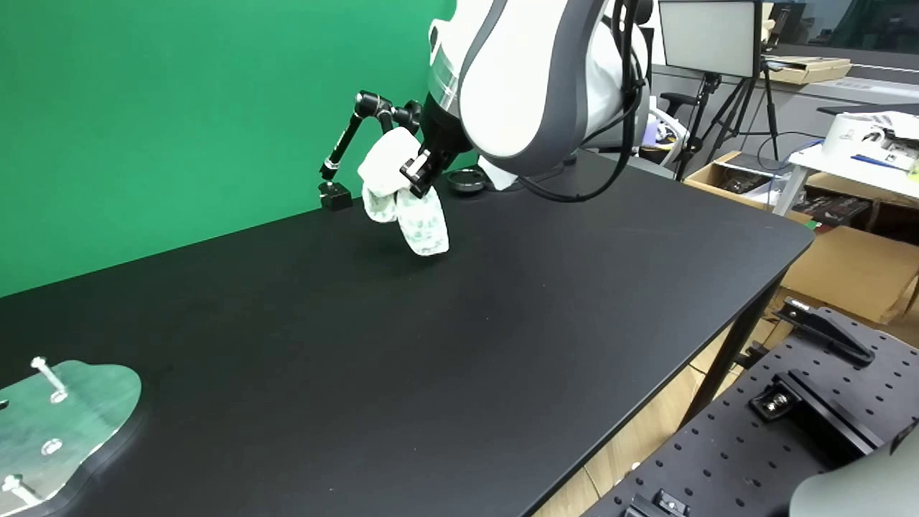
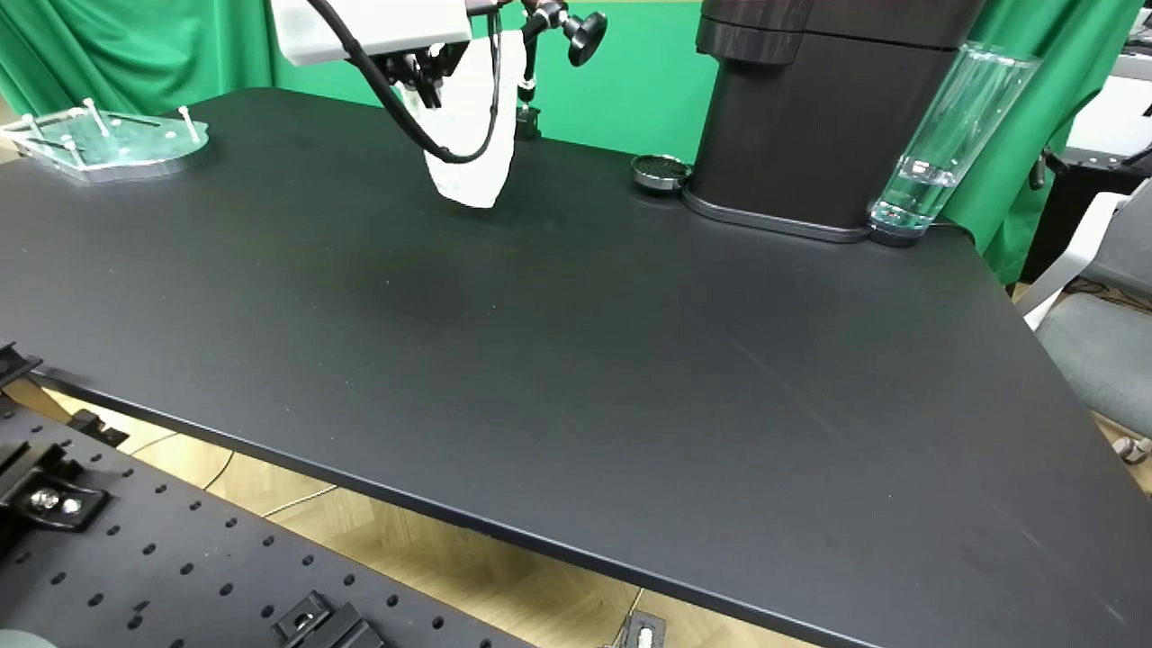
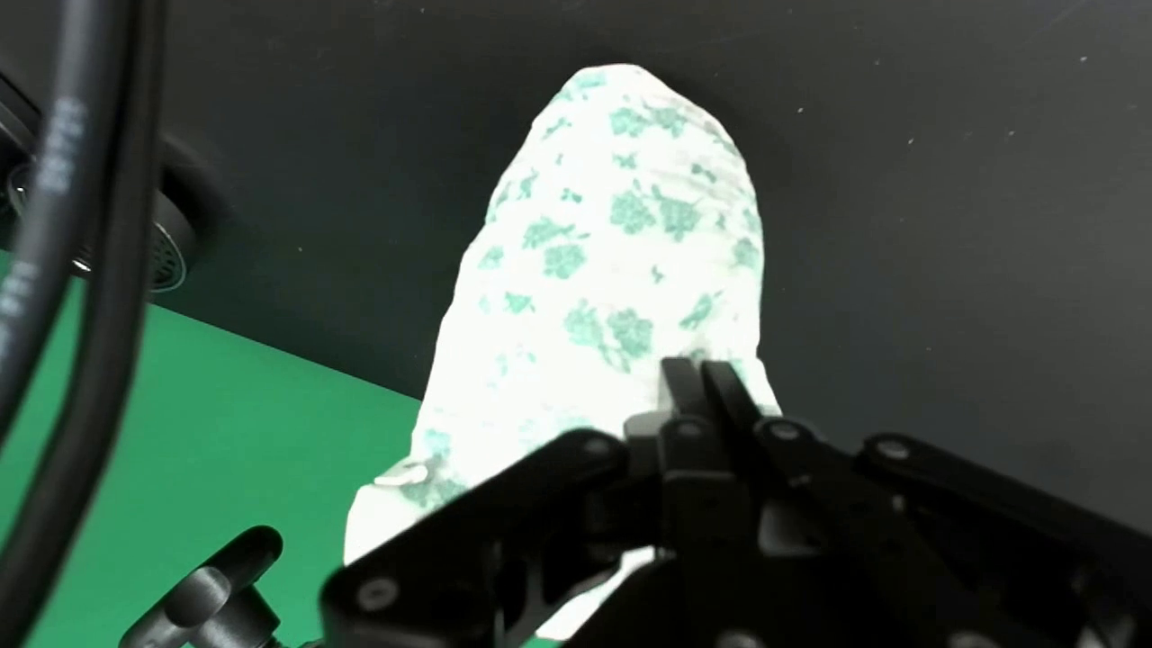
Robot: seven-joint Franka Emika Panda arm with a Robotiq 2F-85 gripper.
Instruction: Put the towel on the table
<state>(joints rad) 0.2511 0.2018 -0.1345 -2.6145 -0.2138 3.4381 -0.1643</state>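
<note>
Closest in the wrist view, the pincer (image 3: 702, 367) has its tips nearly together, clamped on the towel (image 3: 594, 270), a white cloth with green flowers that spreads from the tips toward eleven o'clock. In both exterior views the towel hangs from the pincer over the table (image 1: 445, 359); I cannot tell for sure whether its lowest edge touches the top. It looks light, soft and limp, so my guess is that nothing about it can break and the cloth gives good grip, but it will not keep any shape of its own. The bite lies near the edge at three o'clock in the wrist view, which makes a lopsided, bunched landing likely; a thick fold nearer the middle would be a better place to hold. A low, gentle release should let it settle. The table is matt black and seems flat, and I expect cloth to lie there without sliding. In an exterior view, a jointed stand (image 1: 347, 138) is at ten o'clock from the towel, perhaps close enough to snag it, and a see-through plate (image 1: 90, 413) with white bolts (image 1: 48, 376) lies well apart at eight o'clock, with a green backdrop (image 1: 201, 115) behind. In an exterior view, a tall black machine (image 2: 819, 126) stands at three o'clock from the towel, a small metal dish (image 2: 661, 171) beside its foot, and a grey chair (image 2: 1098, 333) shows beyond at four o'clock.
</note>
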